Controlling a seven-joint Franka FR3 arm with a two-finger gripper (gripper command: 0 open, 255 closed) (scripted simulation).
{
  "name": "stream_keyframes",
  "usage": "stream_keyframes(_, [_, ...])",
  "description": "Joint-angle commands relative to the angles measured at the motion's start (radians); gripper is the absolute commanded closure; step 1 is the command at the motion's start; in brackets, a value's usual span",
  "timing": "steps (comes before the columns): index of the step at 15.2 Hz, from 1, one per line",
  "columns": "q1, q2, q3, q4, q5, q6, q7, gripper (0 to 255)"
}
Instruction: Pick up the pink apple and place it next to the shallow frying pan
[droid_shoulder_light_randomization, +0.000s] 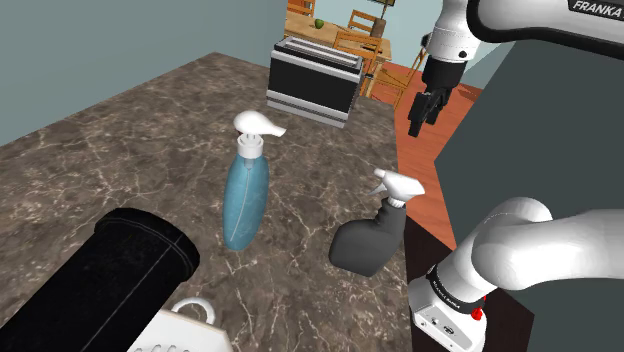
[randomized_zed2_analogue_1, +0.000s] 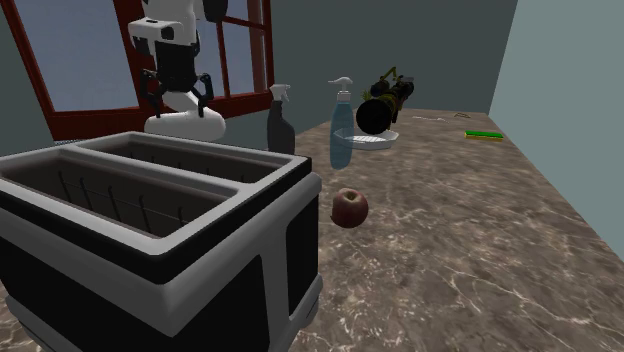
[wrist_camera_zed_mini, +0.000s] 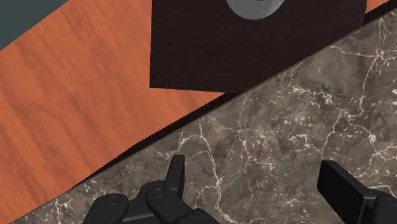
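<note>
A dull reddish-pink apple (randomized_zed2_analogue_1: 349, 207) lies on the dark marble counter (randomized_zed2_analogue_1: 470, 250) in the second exterior view, just beside the big black and silver toaster (randomized_zed2_analogue_1: 150, 230). My black gripper (droid_shoulder_light_randomization: 430, 105) hangs high over the counter's edge, to the right of the toaster (droid_shoulder_light_randomization: 315, 75) in the shoulder view and far from the apple. Its fingers (wrist_camera_zed_mini: 175, 175) stand wide apart with nothing between them. In the second exterior view the gripper (randomized_zed2_analogue_1: 178, 92) hangs open behind the toaster, in front of a red-framed window.
A blue pump bottle (droid_shoulder_light_randomization: 245, 195) and a dark grey spray bottle (droid_shoulder_light_randomization: 375, 235) stand mid-counter. A black cylinder (droid_shoulder_light_randomization: 120, 270) lies on a white shallow frying pan at the near corner. Below the gripper are the orange wood floor (wrist_camera_zed_mini: 76, 95) and the dark stand (wrist_camera_zed_mini: 254, 44).
</note>
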Motion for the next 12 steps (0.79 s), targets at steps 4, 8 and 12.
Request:
stream_keyframes(4, [0.017, 0.075, 0.029, 0.012, 0.017, 0.085, 0.029, 0])
stream_keyframes(8, [0.037, 0.183, 0.068, 0.046, 0.032, 0.19, 0.066, 0])
stream_keyframes(12, [0.053, 0.299, 0.106, 0.098, 0.034, 0.284, 0.103, 0])
